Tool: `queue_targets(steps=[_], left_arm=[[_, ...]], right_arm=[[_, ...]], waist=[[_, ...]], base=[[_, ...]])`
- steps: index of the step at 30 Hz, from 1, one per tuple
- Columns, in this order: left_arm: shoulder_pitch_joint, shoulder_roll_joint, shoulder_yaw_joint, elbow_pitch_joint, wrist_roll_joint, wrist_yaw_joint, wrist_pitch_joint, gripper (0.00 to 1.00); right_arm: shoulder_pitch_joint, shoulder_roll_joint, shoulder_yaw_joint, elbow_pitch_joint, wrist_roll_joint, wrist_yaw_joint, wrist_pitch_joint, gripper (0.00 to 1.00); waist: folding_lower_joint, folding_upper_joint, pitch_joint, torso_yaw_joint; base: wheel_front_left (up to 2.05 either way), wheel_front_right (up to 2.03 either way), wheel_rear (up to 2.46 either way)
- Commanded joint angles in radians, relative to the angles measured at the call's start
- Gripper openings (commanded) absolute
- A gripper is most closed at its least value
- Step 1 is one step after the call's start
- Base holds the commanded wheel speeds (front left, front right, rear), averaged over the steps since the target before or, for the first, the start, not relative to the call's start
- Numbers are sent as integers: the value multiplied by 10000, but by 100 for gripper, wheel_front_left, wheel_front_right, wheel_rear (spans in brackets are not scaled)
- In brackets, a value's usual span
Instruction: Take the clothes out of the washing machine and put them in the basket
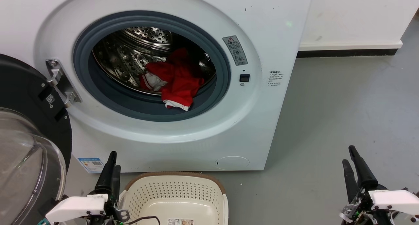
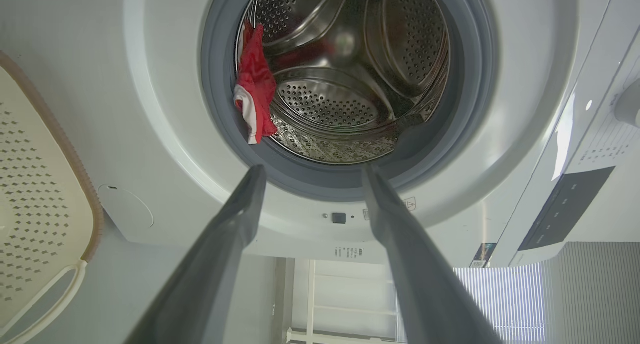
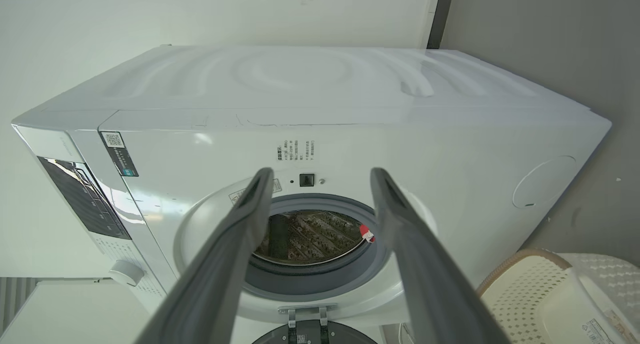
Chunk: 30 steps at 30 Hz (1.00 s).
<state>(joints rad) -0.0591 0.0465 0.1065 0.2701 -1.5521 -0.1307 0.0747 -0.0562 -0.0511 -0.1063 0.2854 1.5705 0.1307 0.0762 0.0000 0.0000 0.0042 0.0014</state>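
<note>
Lying in the steel drum (image 1: 131, 54) of the washing machine (image 1: 258, 126), upper centre of the head view, the red clothes (image 1: 176, 77) drape one white-trimmed edge over the grey porthole rim (image 1: 144, 108). The basket (image 1: 173, 176) stands on the floor (image 1: 327, 120) at bottom centre. The left tool (image 1: 114, 161), lower left, and right tool (image 1: 348, 154), lower right, both have fingers spread, gripping nothing.

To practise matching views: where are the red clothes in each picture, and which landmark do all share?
Head view: clothes just left of centre, low in the drum, hem over the grey rim.
Left wrist view: clothes upper left of centre, at the drum's left edge.
Right wrist view: clothes barely peep out right of centre, at the drum's right edge.
Shared landmark: the grey rim.
</note>
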Motion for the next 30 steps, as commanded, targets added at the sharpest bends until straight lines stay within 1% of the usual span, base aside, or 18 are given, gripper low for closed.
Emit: queue_targets(steps=[1, 9, 21, 30], left_arm=[[-84, 20, 48, -274, 379, 5, -124, 100], [11, 23, -32, -704, 1811, 182, -492, 100], [216, 27, -396, -1349, 4166, 692, -988, 100], [340, 30, -625, -1684, 5635, 1032, -1282, 100]], right_arm=[[-59, -6, 8, -270, -352, 0, -135, 100], [88, -5, 19, -766, -1875, 0, -506, 100], [336, -3, 272, -1742, -4804, 0, -1001, 100], [510, -3, 467, -2289, -6465, 0, -1299, 100]], waist=[[0, 0, 3, 3], [0, 0, 22, 12], [0, 0, 32, 19], [0, 0, 35, 24]], base=[[0, 0, 0], [0, 0, 0], [0, 0, 0], [0, 0, 0]])
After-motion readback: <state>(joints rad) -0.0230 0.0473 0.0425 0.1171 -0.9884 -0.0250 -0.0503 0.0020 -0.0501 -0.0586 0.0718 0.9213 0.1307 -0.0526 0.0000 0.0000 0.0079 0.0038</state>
